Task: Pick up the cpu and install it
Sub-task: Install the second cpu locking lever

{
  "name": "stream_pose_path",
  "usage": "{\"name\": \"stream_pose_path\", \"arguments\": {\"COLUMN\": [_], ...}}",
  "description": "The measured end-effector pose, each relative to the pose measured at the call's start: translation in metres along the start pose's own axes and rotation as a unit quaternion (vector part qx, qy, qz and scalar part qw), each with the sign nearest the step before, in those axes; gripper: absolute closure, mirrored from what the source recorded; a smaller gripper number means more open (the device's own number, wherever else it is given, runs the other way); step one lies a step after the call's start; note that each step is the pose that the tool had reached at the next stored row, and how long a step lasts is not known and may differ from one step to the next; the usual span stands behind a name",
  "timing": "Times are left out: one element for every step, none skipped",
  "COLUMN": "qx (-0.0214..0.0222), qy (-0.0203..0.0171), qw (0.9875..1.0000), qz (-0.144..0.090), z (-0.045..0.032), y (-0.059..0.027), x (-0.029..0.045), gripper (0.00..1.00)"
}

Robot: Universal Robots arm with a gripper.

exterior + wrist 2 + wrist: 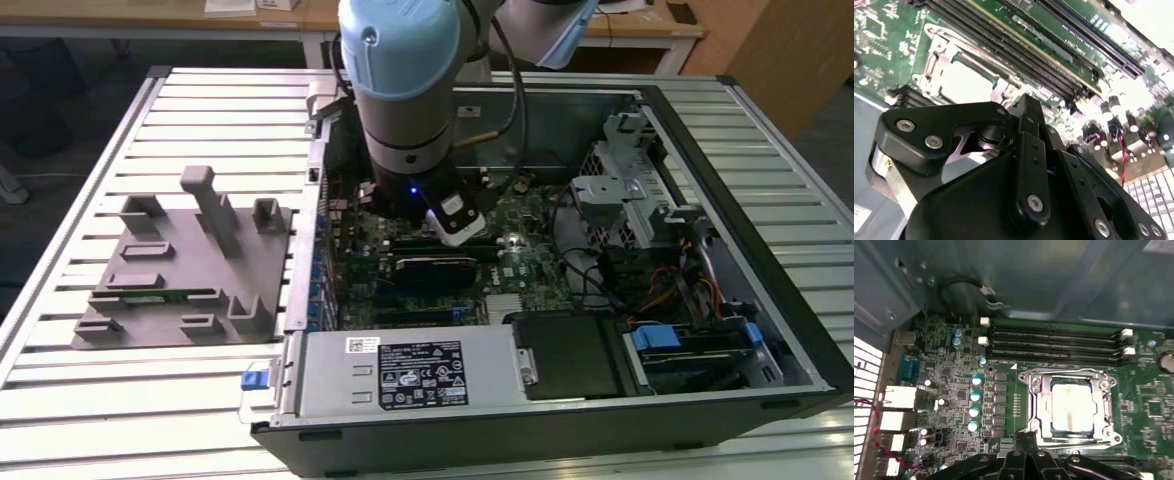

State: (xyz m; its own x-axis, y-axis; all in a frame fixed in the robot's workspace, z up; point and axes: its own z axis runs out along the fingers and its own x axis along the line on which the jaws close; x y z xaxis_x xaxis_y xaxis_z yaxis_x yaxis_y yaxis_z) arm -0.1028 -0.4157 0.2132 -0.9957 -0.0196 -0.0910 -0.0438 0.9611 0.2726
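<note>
A: So what's the setup? Ribbed metal table [80, 400], wooden desks at the back of the room, and an open computer case [747, 330] lying on its side on the table. A grey tray [187, 290] with upright pegs sits just beside it, toward the exterior view's left.

B: Yep. The arm [407, 90] reaches straight down into the case, over the green board [954, 390].

A: And the tool [1026, 440]? Open, closed?

B: The black fingers [1026, 150] look pressed together, barely any gap, and I can't see anything between them. It hangs just above the board, right next to the socket frame [1036, 405].

A: Where's the cpu then?

B: The cpu [1071, 407] is lying flat inside that socket frame, silvery top up. You can spot it in both wrist views; it's the pale square here too [964, 82].

A: Anything crowding it?

B: Long black memory slots [1054, 342] run alongside the frame, a row of blue-topped capacitors [975, 397] nearby, plus the power supply box [400, 375] and a blue-tabbed drive bay [667, 340] at the case's near end.
</note>
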Motion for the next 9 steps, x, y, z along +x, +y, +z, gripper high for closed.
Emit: {"name": "stream_pose_path", "arguments": {"qx": [0.0001,0.0004,0.0017,0.0048,0.0110,0.0170,0.0199,0.0215,0.0229], "qy": [0.0000,0.0000,0.0001,0.0000,0.0002,0.0003,0.0003,0.0002,0.0001], "qw": [1.0000,1.0000,1.0000,1.0000,0.9999,0.9999,0.9998,0.9998,0.9997], "qz": [0.000,0.000,0.000,0.000,0.000,0.000,0.000,0.001,0.001], "z": [-0.0032,-0.0063,-0.0084,-0.0097,-0.0105,-0.0109,-0.0108,-0.0105,-0.0103], "y": [0.0009,0.0018,0.0025,0.0030,0.0033,0.0034,0.0036,0.0038,0.0042], "x": [-0.0004,-0.0007,-0.0010,-0.0014,-0.0016,-0.0019,-0.0024,-0.0035,-0.0053], "gripper": [0.89,0.89,0.89,0.89,0.89,0.89,0.89,0.89,0.89]}}
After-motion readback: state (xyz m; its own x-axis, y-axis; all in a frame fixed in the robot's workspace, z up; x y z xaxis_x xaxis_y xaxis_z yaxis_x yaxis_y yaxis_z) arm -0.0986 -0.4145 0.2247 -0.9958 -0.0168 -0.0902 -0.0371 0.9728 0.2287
